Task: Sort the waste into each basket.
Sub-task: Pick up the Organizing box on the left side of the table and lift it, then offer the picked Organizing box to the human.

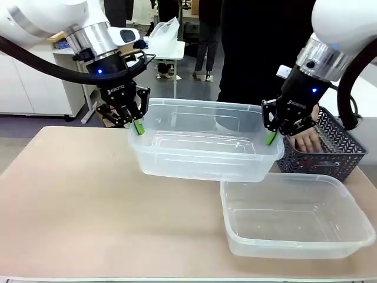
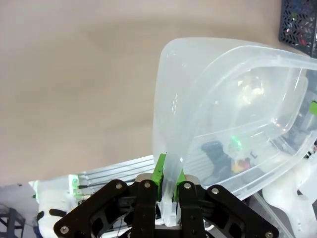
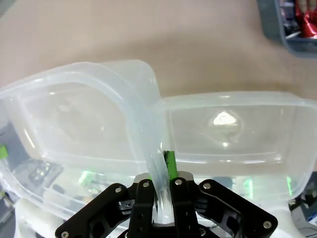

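Stretching across the view, the tan surface [image 1: 82,200] bears the resting tub [image 1: 294,215] at right front. The raised tub [image 1: 203,156] hangs over its far-left corner. The lattice basket [image 1: 333,156] stands behind. The left end effector [image 1: 138,127] and right end effector [image 1: 271,138] pinch the raised tub's opposite short rims. A person's hand [image 1: 306,140] and a red can [image 3: 308,22] are in the lattice basket.

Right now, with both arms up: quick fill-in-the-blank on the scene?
1. The left gripper and the right gripper are both ____ on the raised tub.
2. The other tub, resting on the table, holds ____ waste.
3. The person's hand reaches into the dark lattice basket on the robot's ____ side.
Missing: shut; no; right.
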Robot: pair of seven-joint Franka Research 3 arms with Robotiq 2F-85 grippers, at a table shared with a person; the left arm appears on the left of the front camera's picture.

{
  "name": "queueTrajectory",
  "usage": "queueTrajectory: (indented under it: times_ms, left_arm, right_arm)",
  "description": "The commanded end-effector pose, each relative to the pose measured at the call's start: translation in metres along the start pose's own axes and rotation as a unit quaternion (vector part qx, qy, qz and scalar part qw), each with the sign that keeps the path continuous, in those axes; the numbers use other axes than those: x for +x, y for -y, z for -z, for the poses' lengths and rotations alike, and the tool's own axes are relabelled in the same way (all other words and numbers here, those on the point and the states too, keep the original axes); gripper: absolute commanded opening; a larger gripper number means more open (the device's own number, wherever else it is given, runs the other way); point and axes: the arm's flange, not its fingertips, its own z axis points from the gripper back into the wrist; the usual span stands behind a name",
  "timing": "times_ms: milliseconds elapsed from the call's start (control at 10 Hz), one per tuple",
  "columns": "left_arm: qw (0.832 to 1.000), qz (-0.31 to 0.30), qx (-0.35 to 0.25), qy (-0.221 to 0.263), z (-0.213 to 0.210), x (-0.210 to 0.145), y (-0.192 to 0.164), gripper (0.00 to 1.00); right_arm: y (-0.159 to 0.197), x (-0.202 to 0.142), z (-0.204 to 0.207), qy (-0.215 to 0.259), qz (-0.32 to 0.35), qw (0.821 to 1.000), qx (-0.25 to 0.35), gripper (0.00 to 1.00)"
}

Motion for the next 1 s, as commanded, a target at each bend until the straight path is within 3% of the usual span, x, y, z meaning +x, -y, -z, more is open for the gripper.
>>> queueTrajectory:
  times_ms: [0,100,900]
  left_arm:
    - [0.999,-0.041,0.018,0.031,-0.015,-0.017,-0.025,0.07]
    - [1.0,0.0,0.0,0.0,0.0,0.0,0.0,0.07]
    - [1.0,0.0,0.0,0.0,0.0,0.0,0.0,0.07]
  right_arm:
    - [0.017,0.012,0.005,-0.009,-0.014,1.0,-0.01,0.05]
    - [0.0,0.0,0.0,0.0,0.0,1.0,0.0,0.05]
    - [0.0,0.0,0.0,0.0,0.0,1.0,0.0,0.05]
